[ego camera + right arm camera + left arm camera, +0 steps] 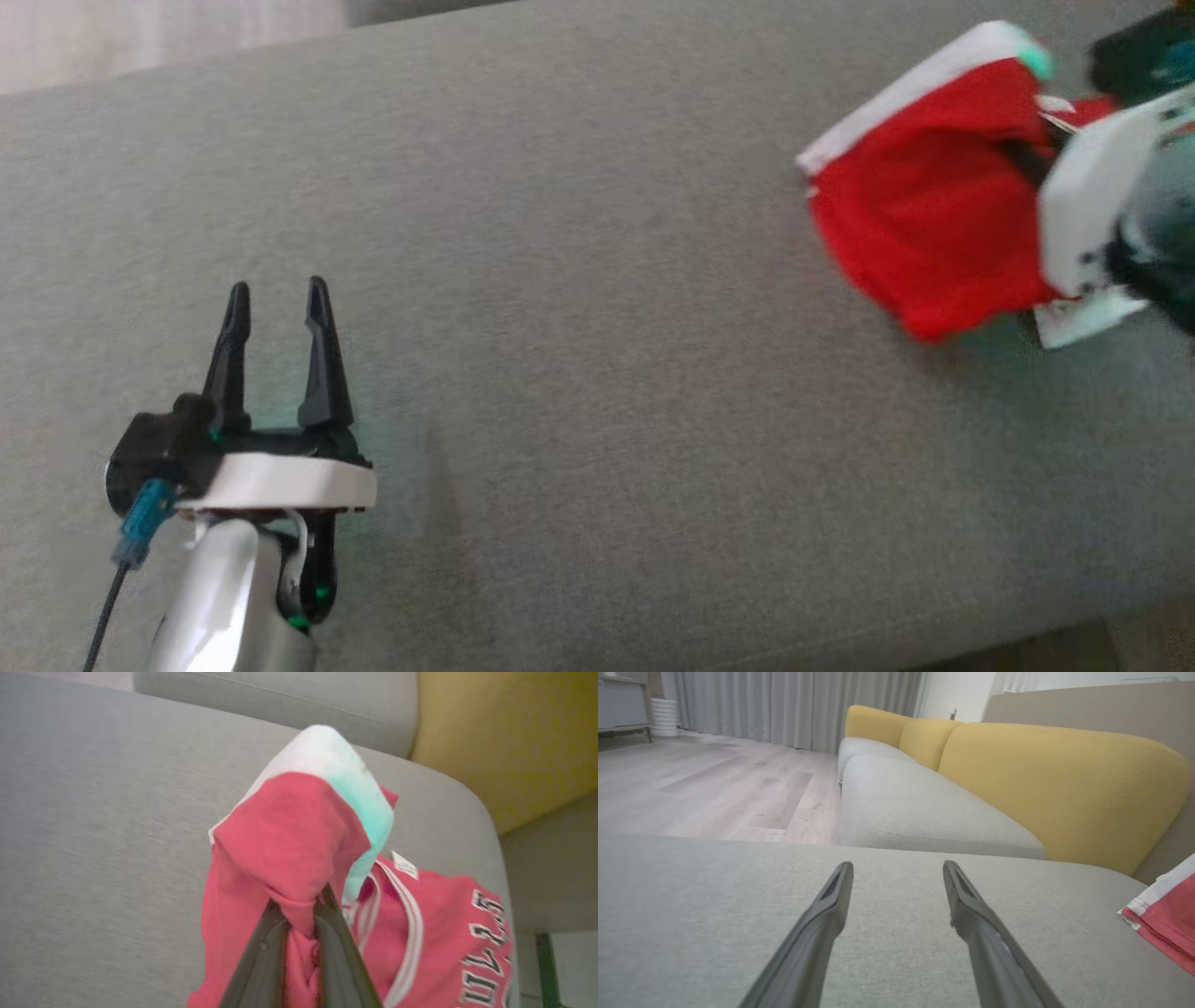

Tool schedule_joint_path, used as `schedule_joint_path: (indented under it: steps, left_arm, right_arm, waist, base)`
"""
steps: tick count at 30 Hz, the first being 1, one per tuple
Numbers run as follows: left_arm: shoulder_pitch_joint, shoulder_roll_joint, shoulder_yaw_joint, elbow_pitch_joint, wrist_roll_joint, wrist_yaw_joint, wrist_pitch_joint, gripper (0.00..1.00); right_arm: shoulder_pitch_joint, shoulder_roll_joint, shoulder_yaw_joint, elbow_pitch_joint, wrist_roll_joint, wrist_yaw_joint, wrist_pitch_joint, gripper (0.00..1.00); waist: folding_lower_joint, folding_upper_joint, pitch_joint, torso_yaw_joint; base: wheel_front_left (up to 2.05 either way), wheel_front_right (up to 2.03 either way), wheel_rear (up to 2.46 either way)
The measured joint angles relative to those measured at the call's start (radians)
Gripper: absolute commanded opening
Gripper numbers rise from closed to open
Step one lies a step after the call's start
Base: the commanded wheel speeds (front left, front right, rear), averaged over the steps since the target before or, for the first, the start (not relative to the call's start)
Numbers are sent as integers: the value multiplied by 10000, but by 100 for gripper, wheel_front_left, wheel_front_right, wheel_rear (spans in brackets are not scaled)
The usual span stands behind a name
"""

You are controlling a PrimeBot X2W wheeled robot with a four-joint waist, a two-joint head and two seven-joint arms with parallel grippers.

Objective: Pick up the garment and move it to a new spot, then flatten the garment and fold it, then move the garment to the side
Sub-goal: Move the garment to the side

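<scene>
Right gripper [301, 898] is clamped almost closed, 2 dark fingers pinching a bunched fold of the red garment [289, 830], and the cloth drapes down around them. The garment sits at the far right of the grey seat cushion [597, 280]. It is well apart from my left gripper [278, 289] at the near left, whose fingers are spread wide with nothing between them.

From the head, my right fingers are hidden behind the cloth and the wrist is blurred. The black-and-white lettering runs off the edge, so I can't read it.

The fabric is a soft knit with a broad white band tinted pale green, white striped trim and 1 small white label. The cushion is a fine woven grey, with a rounded yellow backrest [1064, 788] beyond.
</scene>
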Motion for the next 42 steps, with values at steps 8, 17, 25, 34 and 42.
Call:
schedule_joint_path:
  steps: [8, 17, 25, 34, 42]
  left_arm:
    - [-222, 301, -113, -483, 42, 10, 332, 100]
    - [-664, 625, -157, -1070, 107, 23, 807, 100]
    - [-1063, 708, -353, -1271, 205, 23, 988, 100]
    - [-996, 671, -360, -805, 86, 127, 594, 100]
    - [133, 401, -35, -157, -280, 171, -4, 100]
  right_arm:
    - [-92, -1294, -763, 207, -161, 2, 40, 0]
    - [-385, -1755, -1446, 1377, -1528, 2, -851, 0]
    - [-737, -1037, -2071, 2499, -2778, 0, -2115, 100]
    - [-688, 234, -3407, 3106, -3595, 0, -4460, 100]
    - [1846, 2299, -3802, 1407, -2897, 2, -6805, 100]
  waist:
    - [2, 0, 847, -599]
    - [3, 0, 1840, -994]
    - [4, -1, 2398, -1057]
    - [2, 0, 1725, -972]
    - [-1, 0, 248, -758]
  base:
    - [0, 0, 0]
    - [0, 0, 0]
    - [0, 0, 0]
    - [0, 0, 0]
    - [0, 0, 0]
